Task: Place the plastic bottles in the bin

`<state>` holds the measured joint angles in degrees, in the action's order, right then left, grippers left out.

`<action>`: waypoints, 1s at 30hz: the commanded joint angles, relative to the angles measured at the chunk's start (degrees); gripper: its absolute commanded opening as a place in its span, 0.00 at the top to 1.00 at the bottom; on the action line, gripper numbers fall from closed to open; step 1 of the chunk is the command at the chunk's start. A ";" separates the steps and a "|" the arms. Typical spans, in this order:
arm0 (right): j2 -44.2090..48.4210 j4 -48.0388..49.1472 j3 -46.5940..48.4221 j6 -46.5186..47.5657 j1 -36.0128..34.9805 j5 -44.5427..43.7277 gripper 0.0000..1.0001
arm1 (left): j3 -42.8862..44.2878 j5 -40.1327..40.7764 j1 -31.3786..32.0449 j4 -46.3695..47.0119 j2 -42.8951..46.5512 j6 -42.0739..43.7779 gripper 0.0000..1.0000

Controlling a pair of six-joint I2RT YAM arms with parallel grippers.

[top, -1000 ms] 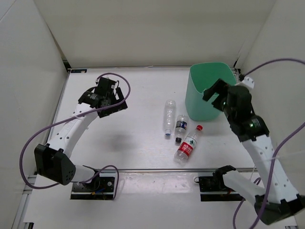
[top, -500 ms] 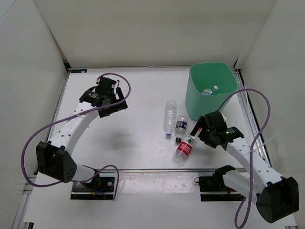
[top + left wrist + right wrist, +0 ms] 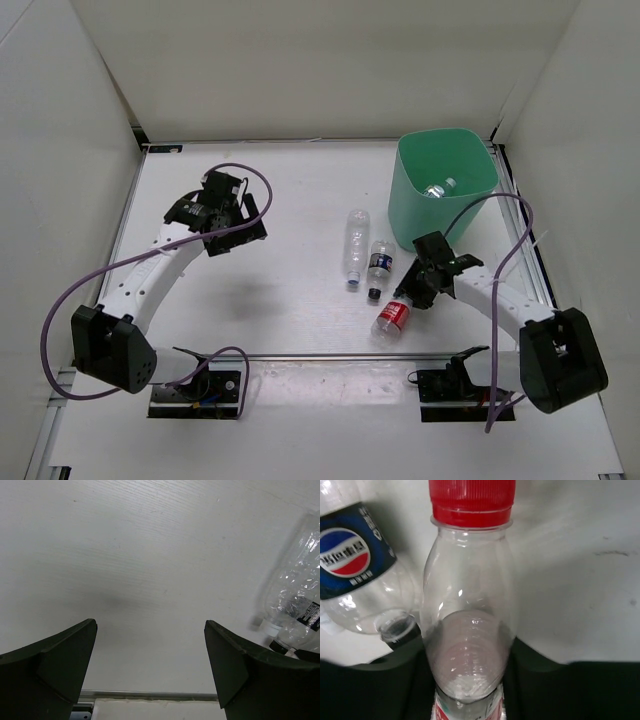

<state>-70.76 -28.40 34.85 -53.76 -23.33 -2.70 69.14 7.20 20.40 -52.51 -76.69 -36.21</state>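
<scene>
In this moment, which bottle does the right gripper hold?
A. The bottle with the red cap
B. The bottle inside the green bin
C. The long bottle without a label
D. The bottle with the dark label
A: in the right wrist view the red-capped bottle sits between the dark fingers of the right gripper, which is shut on it, while the dark-labelled bottle only lies beside it.

I log: bin mint-green | red-capped bottle clear, red label | dark-labelled bottle navy band, red-white-blue roundel | table white | my cables purple
</scene>
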 commanded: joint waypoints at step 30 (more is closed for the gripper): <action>-16.96 -3.06 70.36 29.94 14.89 -28.85 0.01 | 12.50 -8.17 1.39 0.66 -12.00 1.93 0.00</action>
<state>-91.50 -31.68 105.10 -25.43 -7.86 -32.12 78.70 -0.01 21.17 -51.03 -89.06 -35.24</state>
